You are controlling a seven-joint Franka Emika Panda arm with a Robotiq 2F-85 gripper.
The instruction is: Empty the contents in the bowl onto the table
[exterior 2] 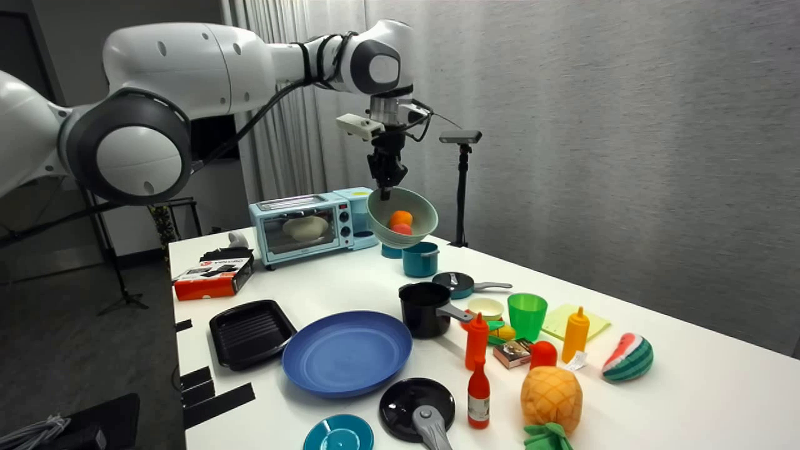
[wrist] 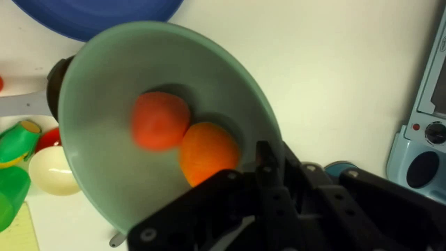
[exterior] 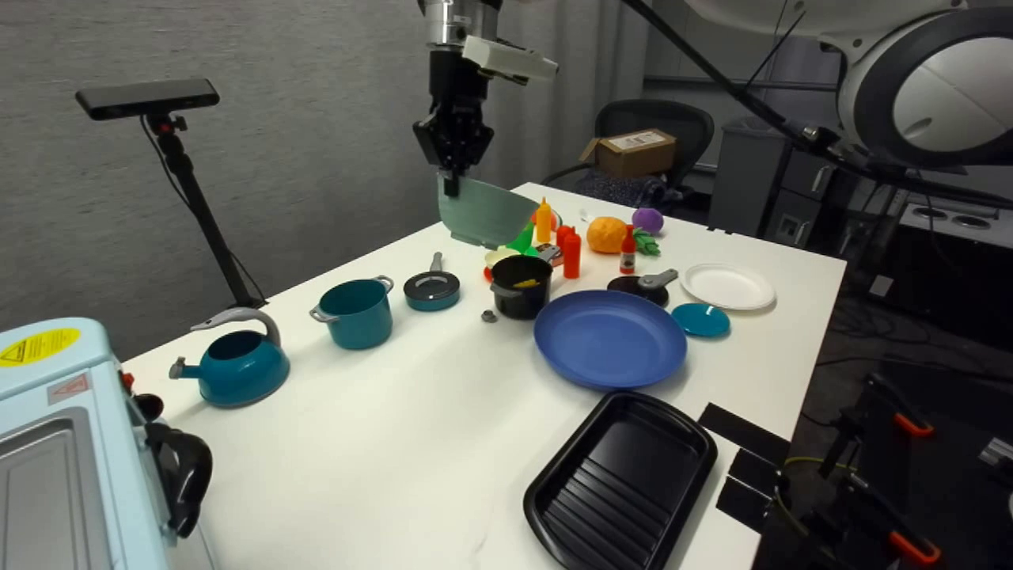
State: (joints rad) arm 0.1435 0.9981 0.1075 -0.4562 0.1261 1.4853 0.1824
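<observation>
My gripper [exterior: 452, 184] is shut on the rim of the pale mint-green bowl [exterior: 481, 215] and holds it in the air above the white table [exterior: 356, 467]. In an exterior view the bowl [exterior 2: 422, 215] is tilted with its mouth toward that camera, and the gripper [exterior 2: 385, 192] pinches its upper left rim. An orange piece [exterior 2: 400, 218] and a red piece [exterior 2: 402, 229] lie inside. The wrist view shows the red piece [wrist: 160, 120] and the orange piece [wrist: 209, 153] touching in the bowl [wrist: 101, 136], with the fingers [wrist: 278, 153] on either side of the rim.
A black pot [exterior: 522, 285], blue plate [exterior: 609, 339], black tray [exterior: 625, 475], teal pot [exterior: 356, 313] and kettle [exterior: 244, 368] stand on the table. Bottles, a green cup [exterior 2: 527, 315] and several toy foods crowd one end. A light-blue toaster oven [exterior 2: 306, 225] stands at the other end.
</observation>
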